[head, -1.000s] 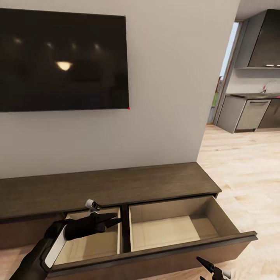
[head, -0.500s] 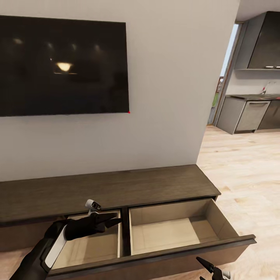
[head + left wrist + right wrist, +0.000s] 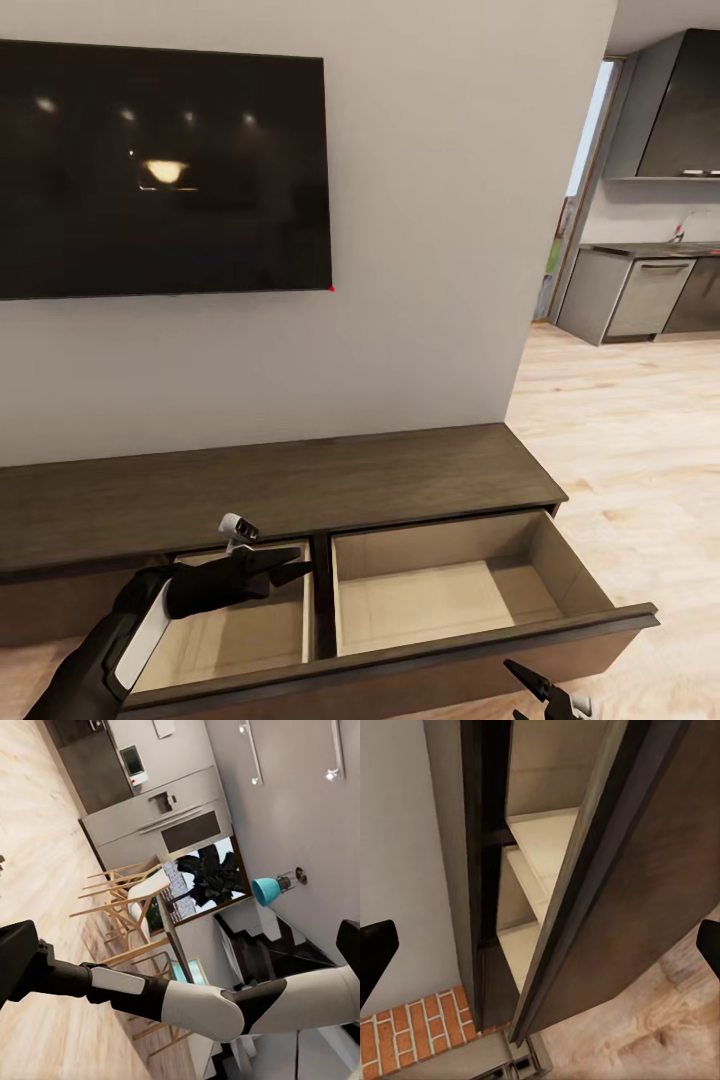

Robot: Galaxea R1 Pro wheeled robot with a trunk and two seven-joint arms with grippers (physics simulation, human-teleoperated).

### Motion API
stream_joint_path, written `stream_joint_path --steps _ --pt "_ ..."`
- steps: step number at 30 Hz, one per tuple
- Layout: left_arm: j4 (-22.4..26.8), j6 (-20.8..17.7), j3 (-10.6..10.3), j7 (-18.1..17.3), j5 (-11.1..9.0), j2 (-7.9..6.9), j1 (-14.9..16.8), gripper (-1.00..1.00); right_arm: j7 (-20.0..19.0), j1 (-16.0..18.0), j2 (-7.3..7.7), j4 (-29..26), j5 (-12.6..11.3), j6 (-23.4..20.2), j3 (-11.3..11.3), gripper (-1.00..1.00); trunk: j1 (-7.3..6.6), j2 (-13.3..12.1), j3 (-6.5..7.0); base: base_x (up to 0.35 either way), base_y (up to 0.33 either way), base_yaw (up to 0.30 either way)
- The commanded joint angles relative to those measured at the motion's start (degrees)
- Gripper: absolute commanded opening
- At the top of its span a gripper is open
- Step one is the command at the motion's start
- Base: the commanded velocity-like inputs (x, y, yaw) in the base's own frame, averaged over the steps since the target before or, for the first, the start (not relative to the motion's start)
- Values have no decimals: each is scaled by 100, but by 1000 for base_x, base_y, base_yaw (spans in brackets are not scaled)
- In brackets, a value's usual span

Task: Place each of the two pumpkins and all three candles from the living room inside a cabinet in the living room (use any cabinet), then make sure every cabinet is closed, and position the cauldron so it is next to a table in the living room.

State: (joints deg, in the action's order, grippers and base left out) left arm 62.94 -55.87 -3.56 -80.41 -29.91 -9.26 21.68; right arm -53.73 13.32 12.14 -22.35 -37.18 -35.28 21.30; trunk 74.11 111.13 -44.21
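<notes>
Pale grey wall rises ahead, carrying a big black flat television screen [image 3: 160,170], and below it runs the long low dark-brown wooden cabinet [image 3: 290,485]. Two of its pull-out drawers stand open, both showing bare beige insides: the right drawer [image 3: 450,590] in full, the left drawer [image 3: 235,625] partly hidden behind the robot's black left gripper [image 3: 295,567], which hovers over it with its fingers spread wide apart and nothing between them. The right gripper [image 3: 530,690] is cut off at the lower edge of the head view. Its wrist view shows two dark fingertips at opposite edges, spread wide and holding nothing, with the open drawer front [image 3: 607,892] between them and a patch of red brick [image 3: 412,1031] beyond. The left wrist view looks elsewhere: a white-and-black robot arm [image 3: 187,1001] crosses it, with light wooden chairs [image 3: 127,889] and a turquoise lamp [image 3: 264,890] behind. To the right, a doorway opens onto grey kitchen units [image 3: 640,290].
</notes>
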Motion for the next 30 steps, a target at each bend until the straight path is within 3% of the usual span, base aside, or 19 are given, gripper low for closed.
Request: stream_joint_path --steps 1,12,20,30 --pt "-1 -58 -13 -5 -24 -5 3 100 -6 4 -1 2 -17 -35 14 100 -1 2 -5 -7 0 0" --pt "1 -55 -13 7 -24 -5 3 100 -23 4 6 10 -11 250 14 100 -1 2 -5 -243 0 -30" --pt "-1 -55 -13 13 -24 -9 3 100 -23 4 8 11 -10 266 14 100 -1 2 -5 -261 0 -247" --pt "0 -55 -13 16 -24 -14 3 100 -24 4 16 11 -9 267 14 100 -1 2 -5 -26 0 -279"
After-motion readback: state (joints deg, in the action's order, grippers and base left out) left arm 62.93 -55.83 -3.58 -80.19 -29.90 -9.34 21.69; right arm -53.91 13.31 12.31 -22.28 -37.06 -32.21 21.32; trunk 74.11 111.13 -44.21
